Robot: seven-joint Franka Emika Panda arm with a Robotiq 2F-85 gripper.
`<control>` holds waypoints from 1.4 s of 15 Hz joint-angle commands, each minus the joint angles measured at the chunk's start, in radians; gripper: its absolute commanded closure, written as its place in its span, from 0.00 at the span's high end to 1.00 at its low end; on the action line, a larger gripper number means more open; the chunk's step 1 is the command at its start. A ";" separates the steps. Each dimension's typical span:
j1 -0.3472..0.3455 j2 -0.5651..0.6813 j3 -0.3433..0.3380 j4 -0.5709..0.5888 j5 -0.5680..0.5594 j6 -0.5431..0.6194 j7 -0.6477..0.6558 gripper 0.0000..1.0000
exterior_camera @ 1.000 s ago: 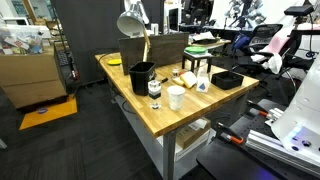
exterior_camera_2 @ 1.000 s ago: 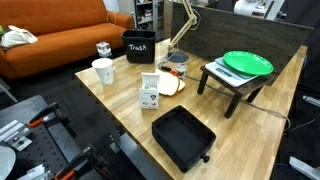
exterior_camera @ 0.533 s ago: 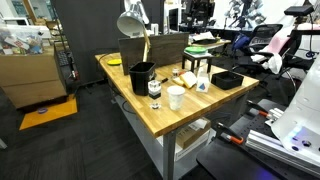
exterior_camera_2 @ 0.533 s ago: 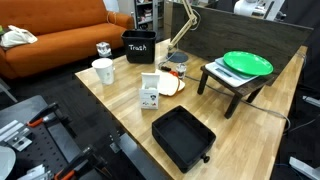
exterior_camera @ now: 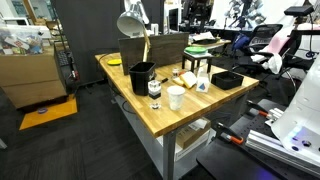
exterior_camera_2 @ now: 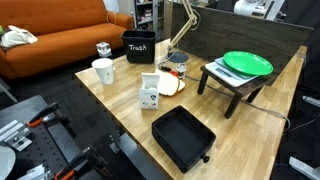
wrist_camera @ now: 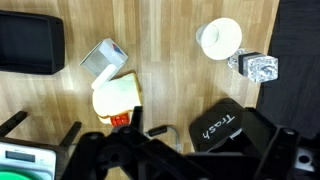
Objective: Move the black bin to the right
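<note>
The black bin (exterior_camera_2: 138,47) stands upright on the wooden desk (exterior_camera_2: 122,104), close to one edge, with its open top facing up. It is small and roughly square, its sides taper toward the base, and one side bears a white "Trash" label.

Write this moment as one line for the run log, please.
stage: before grasp | black bin: upright on table, untouched, white cup nearby | gripper: overhead, open
</note>
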 commanded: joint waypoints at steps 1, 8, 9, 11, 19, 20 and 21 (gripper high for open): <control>-0.004 0.142 0.029 0.122 -0.015 -0.020 0.018 1.00; 0.026 0.390 0.065 0.361 0.001 -0.027 0.087 1.00; 0.025 0.354 0.062 0.307 0.000 0.000 0.074 1.00; 0.029 0.388 0.064 0.343 0.000 -0.003 0.077 1.00; 0.028 0.402 0.062 0.362 0.002 -0.006 0.091 1.00; 0.030 0.431 0.058 0.388 -0.014 -0.008 0.131 1.00; 0.028 0.458 0.056 0.412 0.002 -0.015 0.162 1.00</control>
